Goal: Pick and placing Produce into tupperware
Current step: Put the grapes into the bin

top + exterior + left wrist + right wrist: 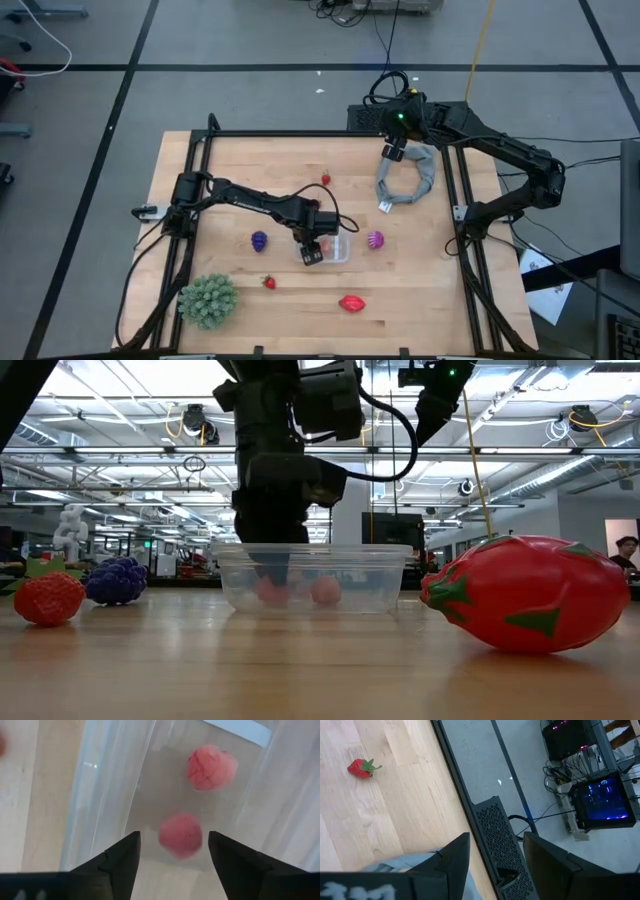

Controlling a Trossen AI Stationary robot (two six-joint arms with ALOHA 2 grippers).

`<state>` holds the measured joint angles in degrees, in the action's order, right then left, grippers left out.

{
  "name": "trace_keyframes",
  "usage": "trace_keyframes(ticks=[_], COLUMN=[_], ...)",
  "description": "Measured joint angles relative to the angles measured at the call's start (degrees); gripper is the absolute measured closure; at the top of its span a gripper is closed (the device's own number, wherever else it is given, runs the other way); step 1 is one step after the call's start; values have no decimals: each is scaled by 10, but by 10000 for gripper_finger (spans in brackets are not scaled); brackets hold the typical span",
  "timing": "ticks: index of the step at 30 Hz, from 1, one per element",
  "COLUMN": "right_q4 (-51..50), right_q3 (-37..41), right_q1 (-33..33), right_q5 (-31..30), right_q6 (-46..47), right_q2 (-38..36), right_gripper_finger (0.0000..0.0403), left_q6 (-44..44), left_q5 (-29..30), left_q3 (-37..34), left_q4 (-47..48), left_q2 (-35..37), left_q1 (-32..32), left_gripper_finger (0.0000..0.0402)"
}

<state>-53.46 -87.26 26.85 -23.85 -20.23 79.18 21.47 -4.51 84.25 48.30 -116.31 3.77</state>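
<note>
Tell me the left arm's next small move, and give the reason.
Probably lift the left gripper straight up out of the tupperware. Its jaws stand open and empty, with two pink berries lying loose on the tub floor, so that drop looks done. The strawberry nearby on the table seems a likely next pick.

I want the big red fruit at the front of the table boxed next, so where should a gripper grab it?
Grip the big red oval fruit across its narrow middle, coming straight down. It lies on its side with its length across the table, bare wood around it; the tapered ends would likely slip.
</note>
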Motion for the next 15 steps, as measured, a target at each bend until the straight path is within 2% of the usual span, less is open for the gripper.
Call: trace_keyframes(ticks=[7, 15], right_q4=[0, 0], right_q3=[0, 0], right_q1=[0, 0], right_q5=[0, 0], right_q6=[0, 0], right_q2=[0, 0], right_gripper_finger=[226, 226], left_q6=[-1, -23], left_q5=[7, 79], left_q3=[57, 179], left_q4=[58, 230], left_q2=[10, 10], left_q1=[0, 9], left_gripper_finger=[160, 160])
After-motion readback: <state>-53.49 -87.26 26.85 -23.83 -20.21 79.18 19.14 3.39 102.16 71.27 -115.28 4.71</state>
